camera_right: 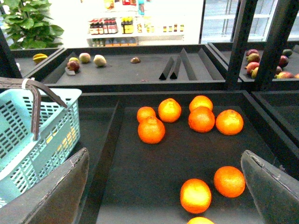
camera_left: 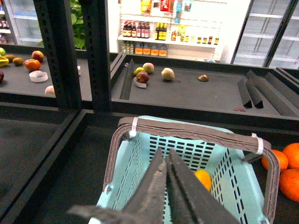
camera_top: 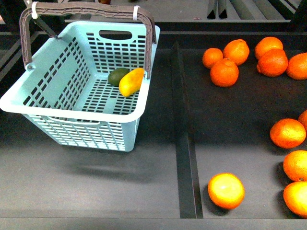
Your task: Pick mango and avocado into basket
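Already we see the smooth yellow mango [camera_top: 131,82] and dark green avocado [camera_top: 117,76] lying touching inside the turquoise slotted plastic basket [camera_top: 57,112]. Our left gripper [camera_left: 167,156] hangs closed and empty on the near side of it; our right gripper [camera_right: 163,186] is spread wide, empty. We judge placement complete; only retraction remains.

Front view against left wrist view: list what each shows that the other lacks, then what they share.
Only the front view shows the dark green egg-shaped avocado lying against the bright yellow elongated mango on the basket floor.

Only the left wrist view shows the left gripper, its dark fingers closed together on the near side of the basket, plus the far shelf with scattered fruit and the shop's bottle shelves.

Both show the light turquoise slotted plastic basket with its grey-brown handle, and the mango inside.
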Robot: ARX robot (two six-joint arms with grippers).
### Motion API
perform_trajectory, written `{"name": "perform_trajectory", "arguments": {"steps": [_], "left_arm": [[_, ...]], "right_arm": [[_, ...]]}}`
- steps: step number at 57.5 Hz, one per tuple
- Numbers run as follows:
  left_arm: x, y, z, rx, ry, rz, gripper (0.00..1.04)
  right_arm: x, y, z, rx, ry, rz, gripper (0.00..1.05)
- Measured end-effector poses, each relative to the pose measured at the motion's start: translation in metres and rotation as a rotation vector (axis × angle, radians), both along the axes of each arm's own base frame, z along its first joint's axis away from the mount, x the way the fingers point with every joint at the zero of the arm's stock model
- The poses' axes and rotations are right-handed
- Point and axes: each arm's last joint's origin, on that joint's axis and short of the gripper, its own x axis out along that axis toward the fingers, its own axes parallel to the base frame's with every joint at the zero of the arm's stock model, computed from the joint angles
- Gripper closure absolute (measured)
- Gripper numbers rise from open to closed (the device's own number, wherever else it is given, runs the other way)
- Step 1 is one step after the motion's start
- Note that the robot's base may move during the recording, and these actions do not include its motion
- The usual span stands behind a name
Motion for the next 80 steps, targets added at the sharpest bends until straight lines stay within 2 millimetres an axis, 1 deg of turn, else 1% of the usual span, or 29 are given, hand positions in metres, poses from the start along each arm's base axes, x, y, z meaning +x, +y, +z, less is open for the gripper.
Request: {"name": "perform_trajectory", "arguments": {"steps": [6, 12, 25, 29, 33, 37, 48, 80], "left_arm": [[-0.026, 0.013, -0.007, 0.016, -0.008, 0.0, 1.03], [-0.043, 0.021, -0.012, 0.017, -0.008, 0.007, 1.03], [-0.07, 0.029, -0.019, 0.021, -0.005, 0.001, 1.03], [-0.078, 0.038, -0.021, 0.022, -0.003, -0.006, 1.03], [-0.087, 0.041, -0.028, 0.022, -0.014, 0.007, 1.03], [-0.092, 0.041, -0.032, 0.023, 0.004, 0.002, 1.03], [-0.106, 0.041, -0.03, 0.023, -0.005, 0.004, 1.03], [-0.129, 0.041, -0.023, 0.023, -0.028, 0.004, 1.03]], "right_arm": [[0.0, 0.0, 0.0, 0.0, 0.0, 0.0, 0.09], [0.0, 0.0, 0.0, 0.0, 0.0, 0.001, 0.09], [0.0, 0.0, 0.0, 0.0, 0.0, 0.001, 0.09], [0.0, 0.0, 0.0, 0.0, 0.0, 0.001, 0.09], [0.0, 0.0, 0.0, 0.0, 0.0, 0.001, 0.09], [0.0, 0.0, 0.0, 0.0, 0.0, 0.001, 0.09], [0.0, 0.0, 0.0, 0.0, 0.0, 0.0, 0.09], [0.0, 0.0, 0.0, 0.0, 0.0, 0.0, 0.09]]}}
